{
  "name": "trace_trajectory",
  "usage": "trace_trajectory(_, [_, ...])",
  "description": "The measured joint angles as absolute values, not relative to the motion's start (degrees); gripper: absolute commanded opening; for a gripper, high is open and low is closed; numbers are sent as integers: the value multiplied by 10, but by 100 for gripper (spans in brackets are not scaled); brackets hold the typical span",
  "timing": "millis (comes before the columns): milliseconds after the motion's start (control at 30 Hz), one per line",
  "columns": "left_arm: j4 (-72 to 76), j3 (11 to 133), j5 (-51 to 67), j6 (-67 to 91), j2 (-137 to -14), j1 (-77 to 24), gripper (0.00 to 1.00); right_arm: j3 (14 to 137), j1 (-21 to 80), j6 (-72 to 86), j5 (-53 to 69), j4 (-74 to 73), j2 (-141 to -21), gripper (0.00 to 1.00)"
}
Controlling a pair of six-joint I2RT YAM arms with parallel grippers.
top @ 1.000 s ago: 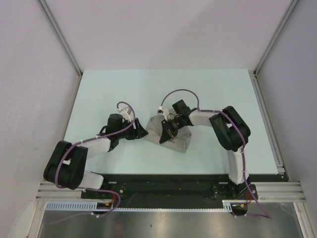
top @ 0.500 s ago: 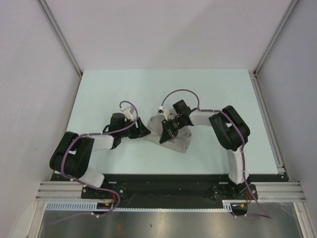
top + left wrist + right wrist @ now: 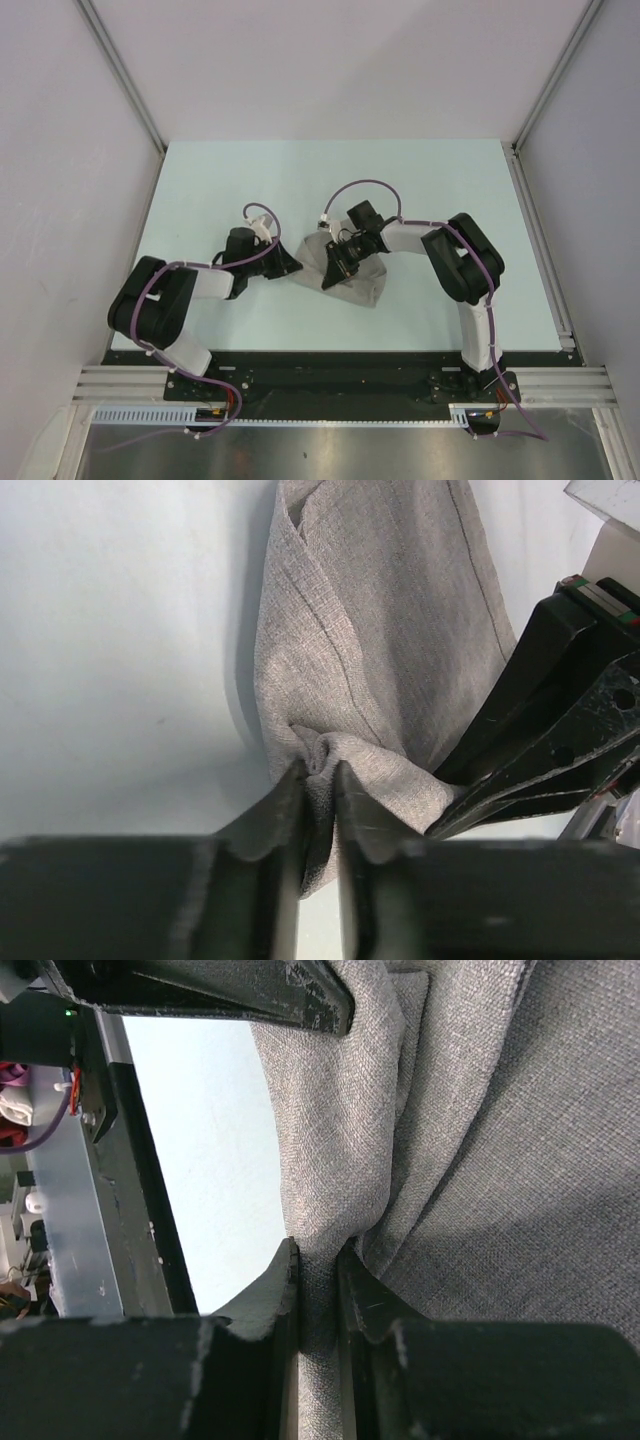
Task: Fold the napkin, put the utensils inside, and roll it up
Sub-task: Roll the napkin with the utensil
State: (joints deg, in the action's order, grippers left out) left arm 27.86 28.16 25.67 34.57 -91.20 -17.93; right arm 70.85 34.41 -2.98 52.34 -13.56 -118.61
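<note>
The grey-beige napkin (image 3: 360,280) lies bunched in folds near the table's middle. My left gripper (image 3: 292,267) is at its left edge; in the left wrist view the jaws are shut on a pinched ridge of the napkin (image 3: 370,670), with the gripper (image 3: 320,780) low at the cloth's near end. My right gripper (image 3: 330,275) comes down over the cloth's middle and, in the right wrist view, the gripper (image 3: 318,1265) is shut on a fold of the napkin (image 3: 500,1160). The two grippers are close together. The utensils are hidden or out of view.
The pale table (image 3: 420,180) is bordered by grey walls left and right and a metal rail (image 3: 540,230) along the right edge. The right arm's black fingers (image 3: 560,700) crowd the right of the left wrist view.
My left gripper has closed from open onto the napkin's left edge, and the left arm's elbow has swung inward. The right gripper keeps its grip and place.
</note>
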Motion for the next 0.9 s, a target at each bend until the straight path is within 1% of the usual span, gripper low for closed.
trace_trajectory(33, [279,283,257,348,-914,-180,11,711,345,-30,519,-140,-1186,25])
trace_trajectory(67, [277,286,257,348,-916,-180,6,714,347,-30,513,-145,-1185,30])
trace_trajectory(100, [276,288,258,348,-918,-180,5,715,349,-30,507,-149,-1183,34])
trace_trajectory(167, [260,298,258,346,-922,-180,1,715,357,-30,479,-158,-1170,50])
trace_trajectory(267, [224,321,258,342,-929,-180,0,712,374,-32,420,-171,-1138,52])
trace_trajectory(367, [186,343,258,338,-933,-180,0,700,403,-39,328,-166,-1095,53])
trace_trajectory(567, [126,380,262,334,-949,-180,0,623,477,-72,131,-98,-1000,54])
trace_trajectory(733, [89,406,268,334,-962,-180,0,595,533,-105,21,-48,-992,54])
trace_trajectory(900, [65,425,276,334,-973,-179,0,582,550,-127,-33,-17,-1001,54])
